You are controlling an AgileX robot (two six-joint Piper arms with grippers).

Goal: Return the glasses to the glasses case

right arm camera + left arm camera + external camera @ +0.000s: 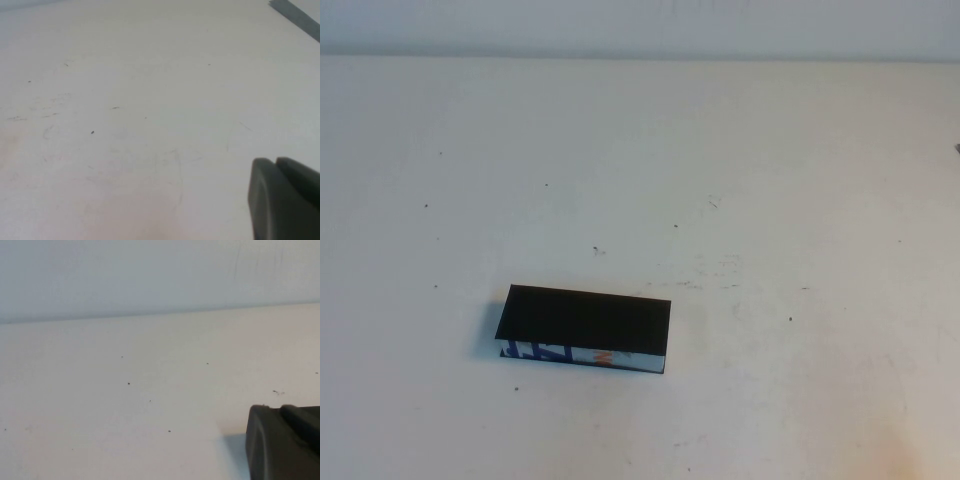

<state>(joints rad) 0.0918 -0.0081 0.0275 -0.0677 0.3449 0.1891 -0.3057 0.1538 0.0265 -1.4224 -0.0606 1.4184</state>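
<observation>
High view: left gripper (285, 442) out of frame, grip indeterminate; glasses case (584, 328) lid-down on surface (770, 180), glasses unseen, presumably already inside; right gripper (285, 200) likewise absent from case, grip indeterminate.

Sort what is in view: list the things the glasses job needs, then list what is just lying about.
Job things:
glasses case, lid shut, on the table
left gripper and right gripper, each over bare table
glasses: not visible

Lying about:
nothing but small specks on the table

Bright, even light (soft blur)
</observation>
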